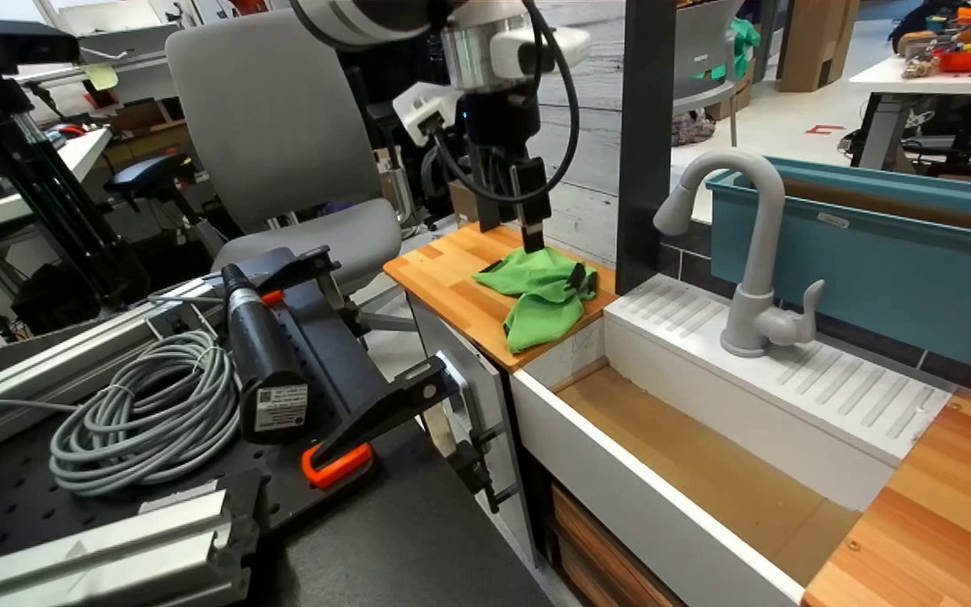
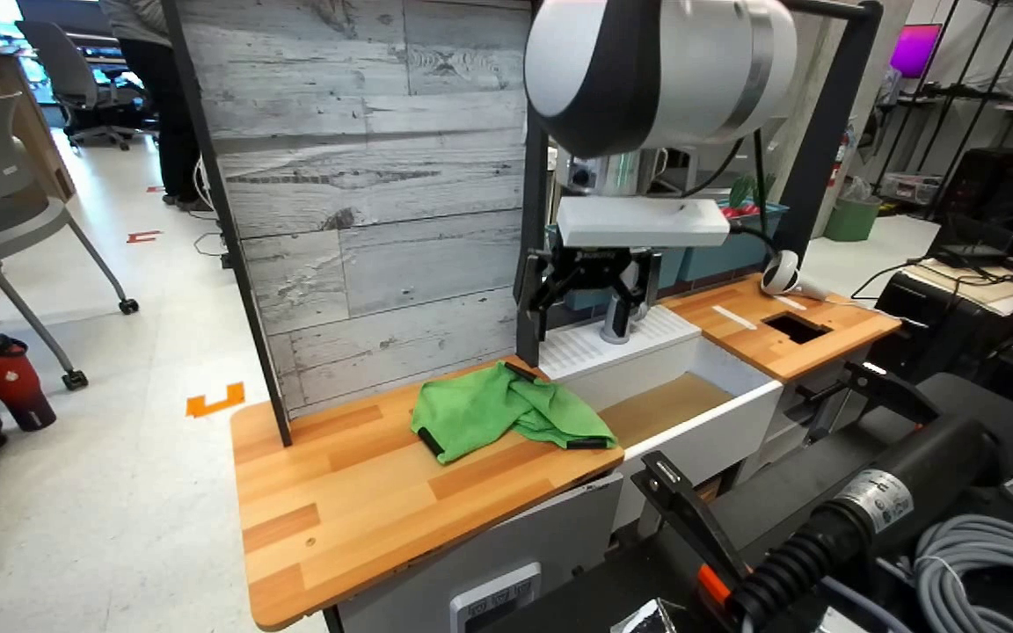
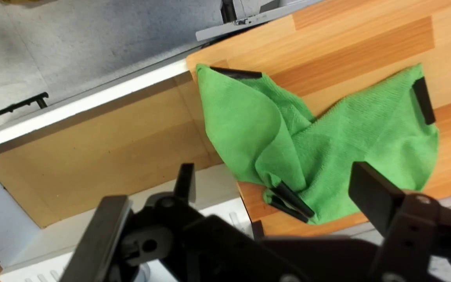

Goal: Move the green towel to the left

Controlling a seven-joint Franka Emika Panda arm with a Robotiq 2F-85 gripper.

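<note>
Wrist view: end effector (image 3: pixel 245 188) points down, jaws wide apart, no hold on anything. Wide stance suits cloth: room to straddle a fold. One jaw shows against the green towel (image 3: pixel 347 145), the other against the white apron-front sink (image 3: pixel 92 101), so it looks off-centre for a pinch; probably wants a sideways shift, then a descent.

Towel lies below, apparently clear of the jaws, crumpled on the butcher-block counter (image 3: pixel 366 51) at the sink end. Bunched flap reaches the counter's sink-side edge; can't tell whether it overhangs. Raised folds are likely the best bite. Black strips (image 3: pixel 236 73) at the corners may be stiffer to grab, purpose unclear.

In both exterior views the counter runs on to the towel's left, so "left" presumably means away from the sink. Towel isn't held, so the move itself is yet to be done. Risk: a bad push tips the flap into the sink, or a thin pinch slips mid-drag.

Farther out: grey gooseneck faucet (image 1: pixel 764 253) on the ribbed ledge (image 1: pixel 671 310), out of a leftward path. Teal planter box (image 1: pixel 873 270) behind it. Whitewashed plank panel (image 2: pixel 366 202) stands along the counter's back edge, likely limiting rearward reach.
</note>
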